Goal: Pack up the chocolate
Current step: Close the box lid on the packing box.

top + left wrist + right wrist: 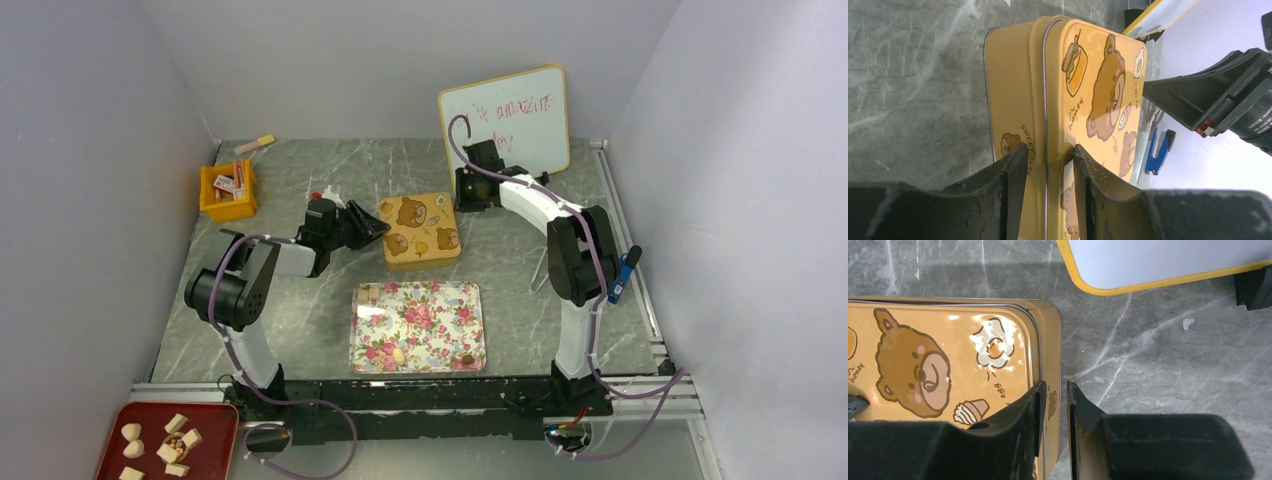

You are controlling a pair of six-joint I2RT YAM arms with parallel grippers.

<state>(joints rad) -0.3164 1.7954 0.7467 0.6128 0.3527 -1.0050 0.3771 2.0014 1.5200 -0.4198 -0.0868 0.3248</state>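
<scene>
— Left end effector (1048, 150)?
— Clamped across the bear tin (1098, 75) at its rim. My right end effector (1055, 386) straddles the opposite wall, fingers barely apart; grip unclear.
— Room?
— The whiteboard (1168, 260) stands close behind. The chocolate (399, 354) lies on the floral tray (440, 325); the tin's inside is hidden.

One bear tin (420, 231) at centre frame. One floral tray (480, 320) below it, holding about four chocolate pieces (399, 354). One whiteboard (505, 118) at upper right, one orange bin (228, 210) at upper left. One red tray (215, 425) at lower left, with about seven pale pieces (176, 423).
</scene>
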